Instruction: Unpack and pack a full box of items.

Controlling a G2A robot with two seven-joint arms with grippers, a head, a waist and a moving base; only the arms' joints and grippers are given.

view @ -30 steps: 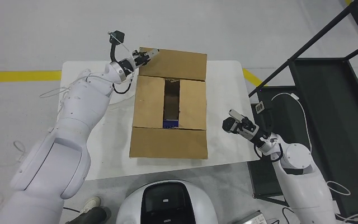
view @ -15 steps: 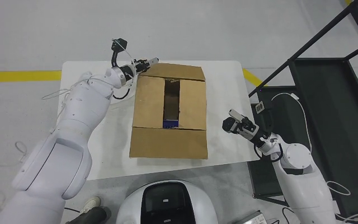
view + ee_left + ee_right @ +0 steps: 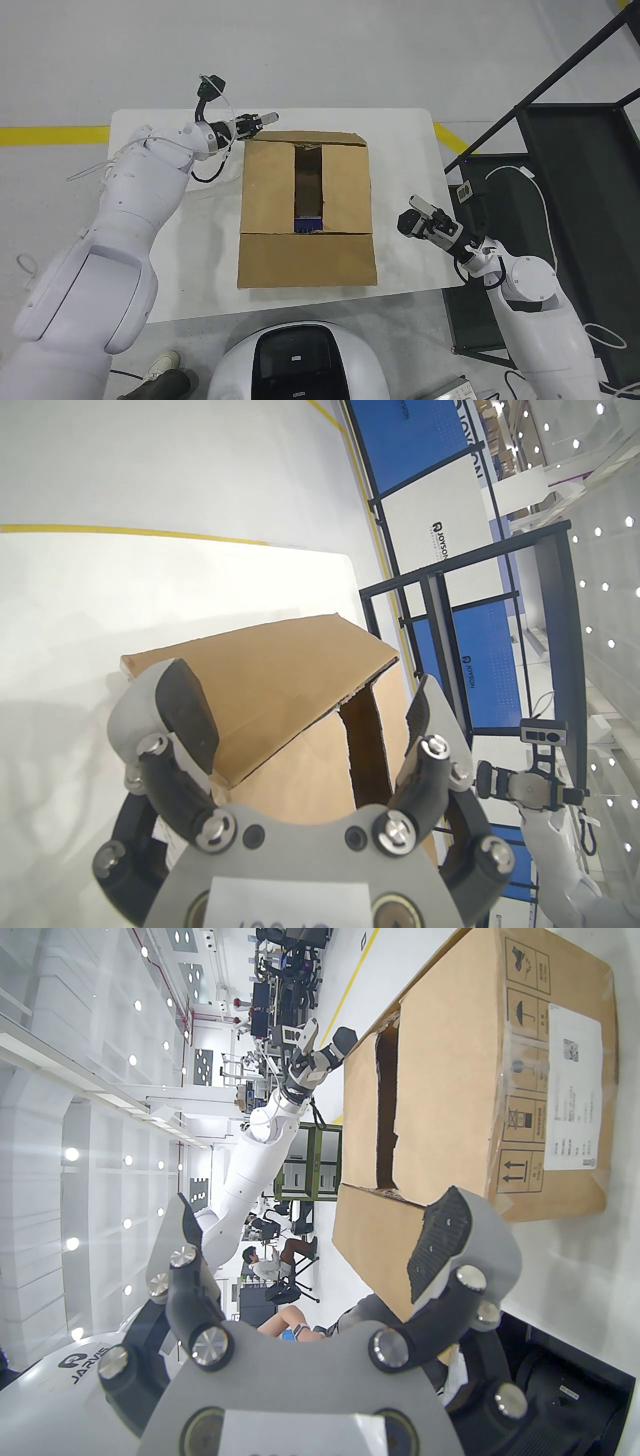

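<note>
While the box sits mid-table, at the centre of the top view, its two side flaps lie nearly closed. A dark slot runs between them, and something blue shows at the slot's lower end. The left gripper hovers at the box's upper-left corner with its jaws spread wide, just beside the tilted far flap; I cannot tell if they touch. The right gripper hangs right of the box and apart from it, near the table's right edge, also spread and holding nothing. A dark rack stands at the frame's right.
</note>
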